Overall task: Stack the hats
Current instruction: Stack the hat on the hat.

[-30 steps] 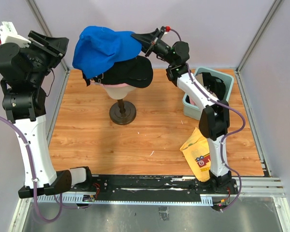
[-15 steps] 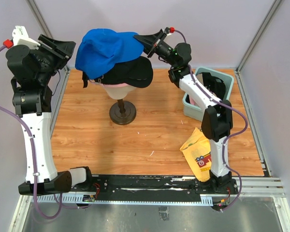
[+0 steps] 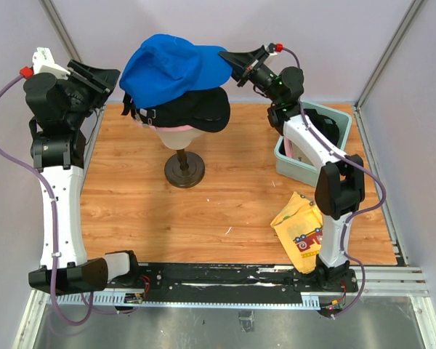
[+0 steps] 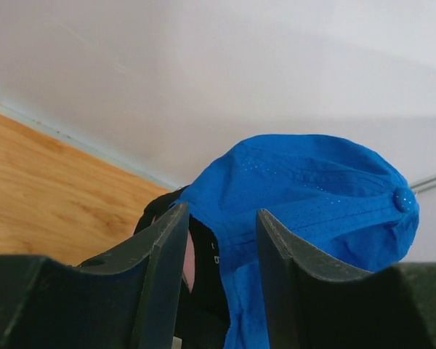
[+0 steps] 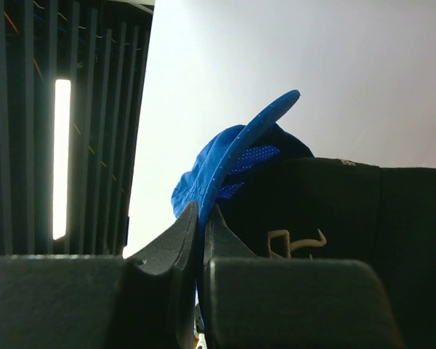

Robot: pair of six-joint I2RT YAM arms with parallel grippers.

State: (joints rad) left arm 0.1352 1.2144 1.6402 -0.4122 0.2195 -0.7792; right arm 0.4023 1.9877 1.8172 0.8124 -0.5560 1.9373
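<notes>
We clamp our right gripper (image 3: 229,57) on the blue cap (image 3: 171,65) brim, black cap (image 3: 200,109) just below. Our left gripper (image 3: 110,75) stands apart, empty, alongside. The blue cap is not yet settled or released.

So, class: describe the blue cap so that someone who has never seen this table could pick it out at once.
Find the wooden table, then the mannequin head on its dark stand near the back. The blue cap is topmost there, above a black cap, its brim pinched by the right hand. It is the only bright blue thing.
</notes>
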